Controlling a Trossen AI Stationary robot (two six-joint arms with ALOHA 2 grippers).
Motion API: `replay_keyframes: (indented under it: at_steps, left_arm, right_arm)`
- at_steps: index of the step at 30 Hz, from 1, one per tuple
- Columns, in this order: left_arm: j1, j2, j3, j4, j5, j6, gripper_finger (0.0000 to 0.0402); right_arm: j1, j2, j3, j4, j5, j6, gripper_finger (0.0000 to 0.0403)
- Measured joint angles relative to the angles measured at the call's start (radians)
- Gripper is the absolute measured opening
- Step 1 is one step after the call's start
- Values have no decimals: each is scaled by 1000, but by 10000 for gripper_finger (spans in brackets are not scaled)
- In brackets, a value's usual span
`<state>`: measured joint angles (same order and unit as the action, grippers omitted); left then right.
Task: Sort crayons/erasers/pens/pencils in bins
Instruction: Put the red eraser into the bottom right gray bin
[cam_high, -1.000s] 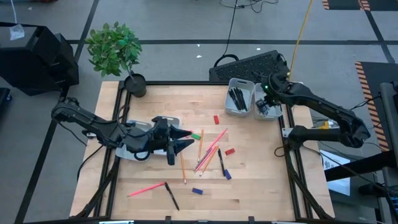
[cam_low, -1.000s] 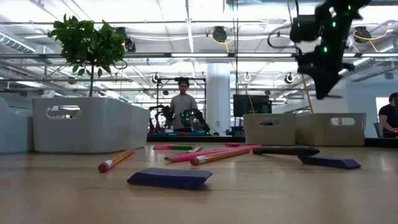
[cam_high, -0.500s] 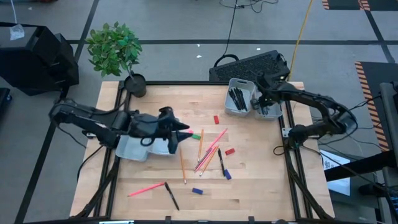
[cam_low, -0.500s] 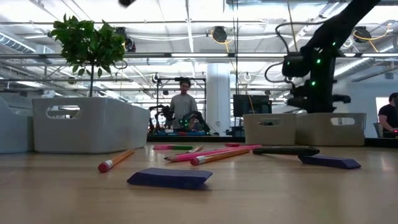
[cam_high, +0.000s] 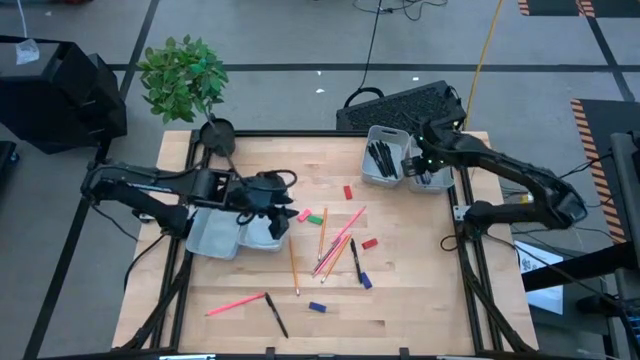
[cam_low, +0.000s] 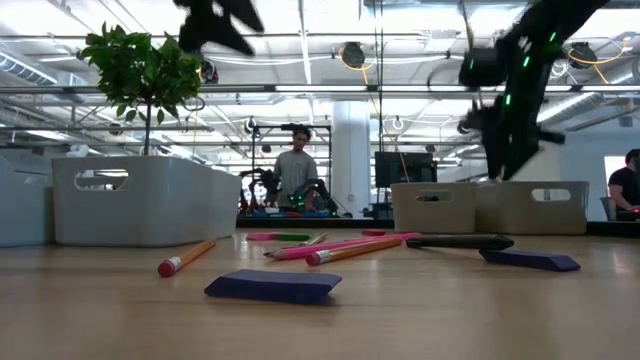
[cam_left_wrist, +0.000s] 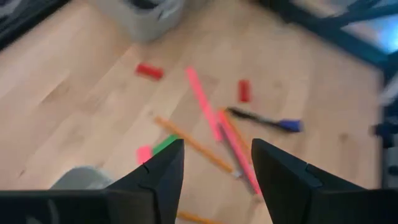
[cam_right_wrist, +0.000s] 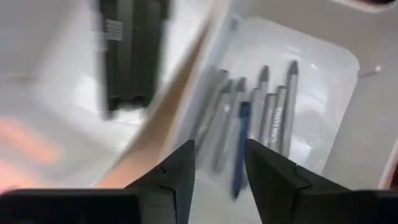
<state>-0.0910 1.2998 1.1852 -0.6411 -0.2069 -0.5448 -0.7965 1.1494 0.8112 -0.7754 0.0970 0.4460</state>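
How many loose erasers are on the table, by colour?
red erasers: 2
green eraser: 1
pink eraser: 1
blue erasers: 2
Total: 6. Both blue pieces are counted, since neither is a pen cap.

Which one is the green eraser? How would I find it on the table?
Start at the two grey bins on the left of the table, where the left gripper hovers. Just right of them two small blocks sit side by side. The green eraser is the farther one; its neighbour is pink.
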Motion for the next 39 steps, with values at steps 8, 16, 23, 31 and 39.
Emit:
replay_keyframes:
  at_steps: [8, 16, 23, 31, 39]
  left_arm:
    - [88, 193, 47, -9, 111, -14, 191]
    - [143, 548, 367, -103, 100, -27, 191]
    - [192, 778, 542, -43, 14, -128, 191]
    - [202, 916, 651, -18, -118, -290, 191]
    - [203, 1028, 716, 20, -249, -439, 191]
  right_arm:
    - [398, -192, 106, 44, 59, 113, 115]
    - [615, -178, 190, 201, 168, 100, 111]
    - [719, -163, 191, 309, 167, 34, 111]
    - [740, -168, 190, 300, 164, 0, 111]
    - [740, -174, 190, 294, 107, -19, 111]
